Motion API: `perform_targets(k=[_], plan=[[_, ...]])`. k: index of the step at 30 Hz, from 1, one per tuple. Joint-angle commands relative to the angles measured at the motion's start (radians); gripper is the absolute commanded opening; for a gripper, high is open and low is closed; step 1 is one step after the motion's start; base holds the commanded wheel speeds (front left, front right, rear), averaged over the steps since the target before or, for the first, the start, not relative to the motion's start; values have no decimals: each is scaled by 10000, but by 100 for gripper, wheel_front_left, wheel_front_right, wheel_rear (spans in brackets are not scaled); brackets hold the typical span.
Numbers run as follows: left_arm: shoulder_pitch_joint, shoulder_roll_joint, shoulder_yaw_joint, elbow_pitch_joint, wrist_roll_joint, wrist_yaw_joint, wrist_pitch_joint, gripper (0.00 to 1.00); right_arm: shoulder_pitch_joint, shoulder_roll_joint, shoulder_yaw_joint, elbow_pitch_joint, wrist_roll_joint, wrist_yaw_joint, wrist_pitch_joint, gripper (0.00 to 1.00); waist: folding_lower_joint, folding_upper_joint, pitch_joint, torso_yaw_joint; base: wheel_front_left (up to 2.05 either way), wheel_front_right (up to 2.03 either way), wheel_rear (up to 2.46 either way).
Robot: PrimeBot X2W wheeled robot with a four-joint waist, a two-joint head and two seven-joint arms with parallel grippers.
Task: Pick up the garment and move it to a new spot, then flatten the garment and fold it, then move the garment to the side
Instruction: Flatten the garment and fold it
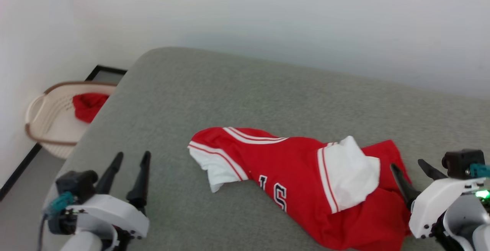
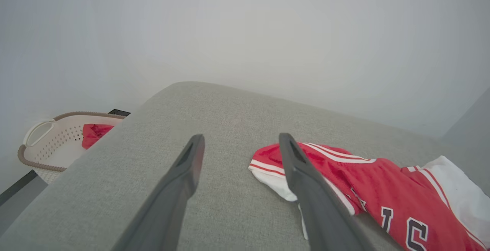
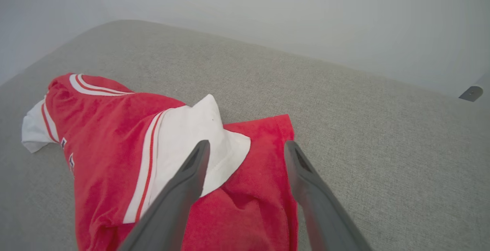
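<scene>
Two long dark fingers of the left gripper (image 1: 133,154) stand spread wide with nothing between them. This gripper is over the near left corner of a broad grey fabric-covered cushion (image 1: 229,98). Its fingers point toward the far side, and it is well apart from the large red jersey shirt (image 1: 294,174) with white sleeves and white-and-red stripe trim.

The right gripper (image 1: 406,163) is at the near right, just beside the shirt's right end, and its jaws are also wide apart and hold nothing. In the right wrist view its fingers reach out over the red body cloth and the edge of a white sleeve. Whether either finger touches the cloth I cannot tell.

The red jersey shirt lies crumpled on the near right part of the grey cushion, stretching from about the middle toward the near right edge. One white sleeve is folded over onto the red body near the right end. The other white sleeve, edged with stripes, sticks out at the left end. Dark letters outlined in white show along the shirt's near side, partly lost in a crease.

Past the cushion's left edge, lower down and close to the white wall (image 1: 268,13), stands a cream perforated plastic basket with a brown rim (image 1: 49,117). A small plain red cloth bundle (image 1: 89,105) lies inside it. Grey floor (image 1: 23,212) shows at the near left, with a dark baseboard strip (image 1: 19,170) along the foot of the wall.
</scene>
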Motion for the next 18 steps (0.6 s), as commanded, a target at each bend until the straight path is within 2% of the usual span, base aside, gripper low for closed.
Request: perform_targets(k=[1, 9, 18], plan=[[-69, -118, 47, 73, 99, -49, -39, 100, -204, -66, 75, -28, 176, -3, 181, 100, 0, -1, 459, 486, 0, 0, 0], [-331, -1155, 398, 502, 637, -558, -103, 100, -684, -630, 197, -151, 350, -3, 1702, 100, 0, -1, 1175, 1212, 0, 0, 0], [-561, -2084, 856, 1037, 1325, -1215, -93, 100, -972, -790, 402, -19, 519, -3, 2896, 100, 0, -1, 1641, 1747, 0, 0, 0]])
